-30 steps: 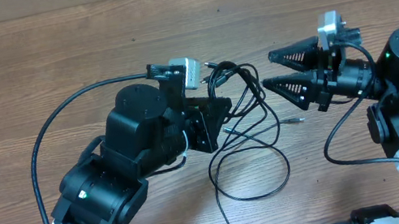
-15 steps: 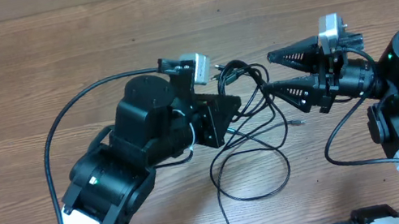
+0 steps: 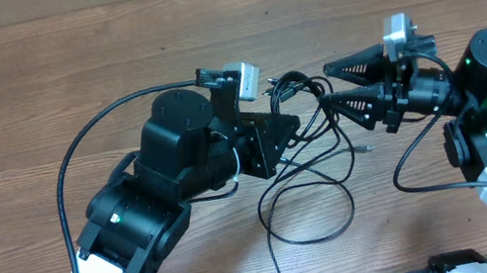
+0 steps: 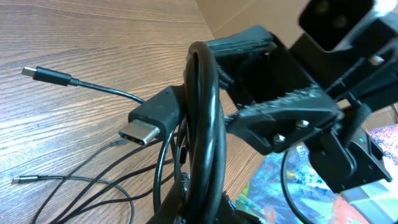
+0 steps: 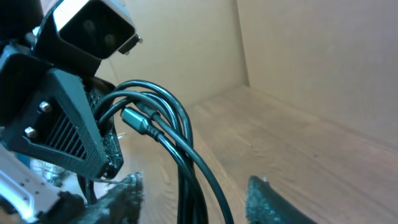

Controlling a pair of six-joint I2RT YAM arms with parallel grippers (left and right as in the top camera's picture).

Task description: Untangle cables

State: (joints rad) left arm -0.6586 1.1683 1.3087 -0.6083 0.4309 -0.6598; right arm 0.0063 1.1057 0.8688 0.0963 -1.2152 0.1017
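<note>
Firmly closed, the left arm's fingers (image 5: pixel 74 134) grip the black cables (image 4: pixel 205 124) high above the tabletop (image 3: pixel 61 68), loops trailing onto it; the right arm's fingers (image 3: pixel 352 65) stand spread around the raised strands.

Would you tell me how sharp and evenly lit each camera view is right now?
Overhead view: sharp, evenly lit, no glare on the brown wooden table, thin black cables clearly traced. Left wrist view: the silver-tipped black plug is crisp, the colourful background corner blurred. Right wrist view: the cables' loop is sharp, the right claw soft at the bottom edge.
</note>
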